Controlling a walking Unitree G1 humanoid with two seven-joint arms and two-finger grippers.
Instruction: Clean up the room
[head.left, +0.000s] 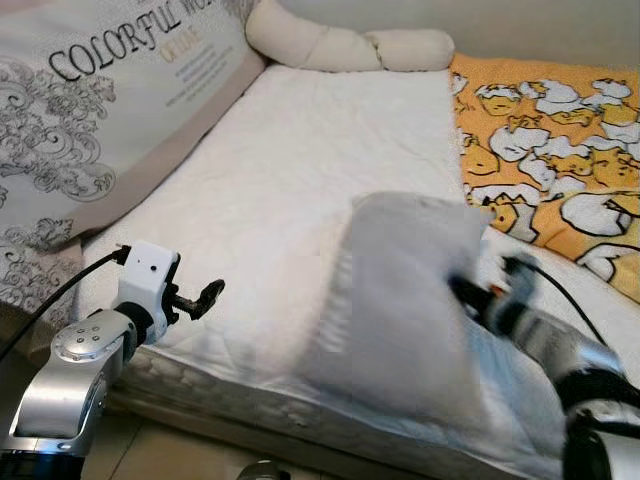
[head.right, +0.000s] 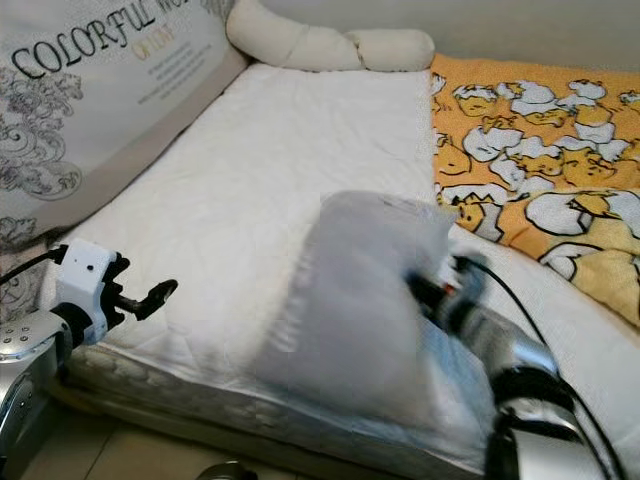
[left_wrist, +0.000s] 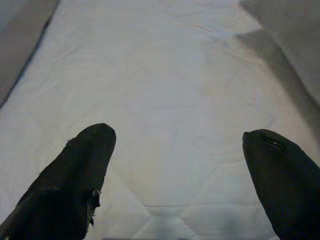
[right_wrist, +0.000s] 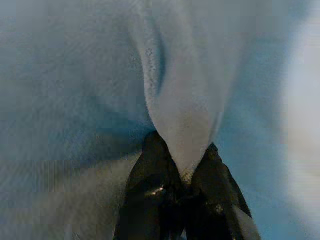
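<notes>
- A pale grey pillow (head.left: 400, 300) is held tilted, blurred above the near edge of the white mattress (head.left: 290, 180), raised on the robot's right side.
- The right gripper (right_wrist: 182, 175) is pinching a fold of that pillow, its fingers closed tight on it.
- The left gripper (left_wrist: 175, 165) is hovering wide apart and holding nothing over the mattress's near left corner, with the pillow lying off to its right.
- The right arm is the nearer one, so I judge it will carry the move.

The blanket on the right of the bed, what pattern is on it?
Orange blanket with white cartoon ducks, clearest in the left eye view.
</notes>
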